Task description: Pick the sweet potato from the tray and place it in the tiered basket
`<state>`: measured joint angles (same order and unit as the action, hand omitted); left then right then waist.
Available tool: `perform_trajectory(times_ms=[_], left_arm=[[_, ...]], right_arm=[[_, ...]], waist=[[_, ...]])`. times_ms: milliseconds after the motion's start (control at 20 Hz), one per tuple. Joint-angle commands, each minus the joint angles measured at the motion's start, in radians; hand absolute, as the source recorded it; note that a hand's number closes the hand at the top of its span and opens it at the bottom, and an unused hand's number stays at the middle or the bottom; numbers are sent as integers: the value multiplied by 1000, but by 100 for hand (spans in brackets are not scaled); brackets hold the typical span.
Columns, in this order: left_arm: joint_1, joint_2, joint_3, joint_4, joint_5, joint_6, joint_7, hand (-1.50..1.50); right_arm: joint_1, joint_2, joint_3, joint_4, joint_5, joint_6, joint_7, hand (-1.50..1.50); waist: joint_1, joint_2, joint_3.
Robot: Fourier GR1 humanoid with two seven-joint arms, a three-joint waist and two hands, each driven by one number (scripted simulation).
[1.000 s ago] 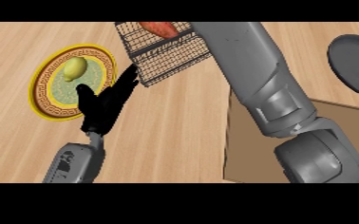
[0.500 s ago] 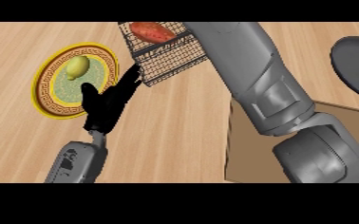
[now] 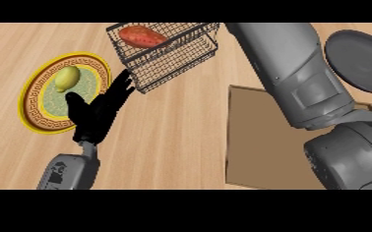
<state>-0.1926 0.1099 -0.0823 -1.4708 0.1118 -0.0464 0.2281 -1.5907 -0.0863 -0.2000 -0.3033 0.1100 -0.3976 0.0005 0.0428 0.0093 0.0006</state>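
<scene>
Head view, looking steeply down at a wooden counter (image 3: 174,128). The sweet potato (image 3: 143,37), reddish-brown and tapered at both ends, is seen lying in the upper tier of the black wire tiered basket (image 3: 170,61), near that tier's left end; a lower tier is visible beneath it. Whether the potato rests fully on the mesh cannot be settled from this angle, but no hand is seen on it. The left hand (image 3: 98,113) is shown at lower left, fingers straight and spread, holding nothing, its fingertips near the basket's lower left corner and its thumb overlapping the rim of a yellow-bordered patterned plate (image 3: 36,113). On that plate lies a yellow-green fruit (image 3: 67,77), possibly a lemon. The right forearm (image 3: 298,73) is seen crossing the right of the view toward the top; the right hand itself is not shown, so the state of its fingers cannot be told. A brown tray (image 3: 265,142) lies at lower right and a dark round dish (image 3: 352,59) at the right edge.

The placement step is judged done or nearly so. The sweet potato is judged stiff, moderately heavy, and rough enough not to slip; it would best be taken across its thick middle, since the tapered ends offer less hold and it may roll.
</scene>
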Motion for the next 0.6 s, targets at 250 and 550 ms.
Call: perform_trajectory(times_ms=[250, 550], left_arm=[[-9, 47, 69, 20, 47, -38, 21, 0], [10, 1, 57, 54, 6, 8, -37, 0]], right_arm=[[166, -272, 7, -53, -19, 395, -38, -150], [273, -456, 9, -130, -48, 687, -68, -150]], waist=[[-54, -10, 0], [-71, -13, -1]])
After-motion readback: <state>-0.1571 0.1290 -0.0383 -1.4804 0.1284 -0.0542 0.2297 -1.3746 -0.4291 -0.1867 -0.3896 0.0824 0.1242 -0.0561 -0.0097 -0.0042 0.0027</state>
